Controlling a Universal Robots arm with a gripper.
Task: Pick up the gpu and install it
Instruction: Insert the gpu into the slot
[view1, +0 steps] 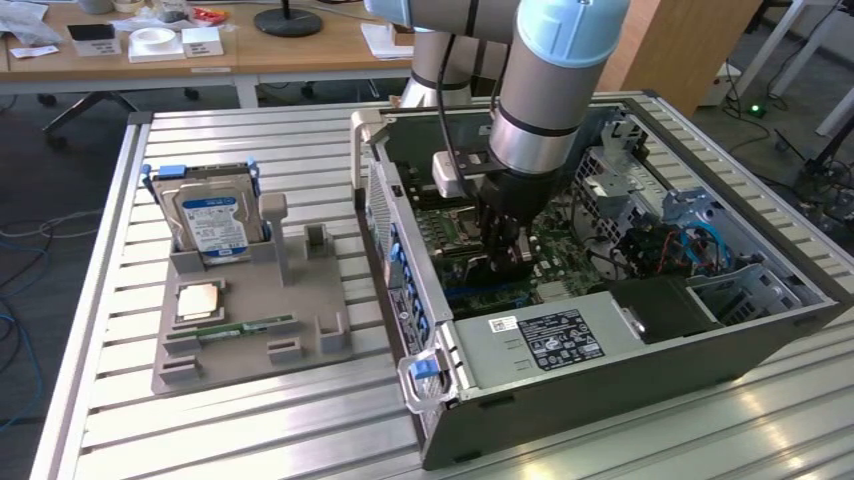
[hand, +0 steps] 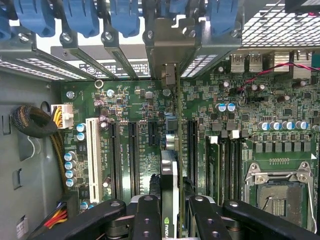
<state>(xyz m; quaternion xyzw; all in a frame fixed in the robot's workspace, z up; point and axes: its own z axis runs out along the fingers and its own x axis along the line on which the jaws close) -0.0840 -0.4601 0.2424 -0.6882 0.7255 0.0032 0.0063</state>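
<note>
1. Closest in, wrist view: gripper (hand: 170, 212) clamped on the gpu (hand: 170, 175), fingers (hand: 146, 215) either side of the card's top edge, card held edge-on, pointing straight down at the board.
2. Just past that: card hanging over the motherboard (hand: 150, 135), roughly in line with a slot (hand: 191, 145) in the row of long black ones. Bracket end up against the rear bracket wall (hand: 170, 47), under the blue clips (hand: 122, 17). Can't tell if the edge is actually in the slot yet.
3. So, tip for this bit: keep card dead vertical, square to the slot, push evenly, no rocking. Watch the bracket tab doesn't snag.
4. Further out, exterior view: arm reaching down into the open case (view1: 601, 340), gripper (view1: 507, 262) deep inside.
5. Farthest: gray tray (view1: 247, 335) well apart, hard drive (view1: 214, 222) standing in it.
</note>
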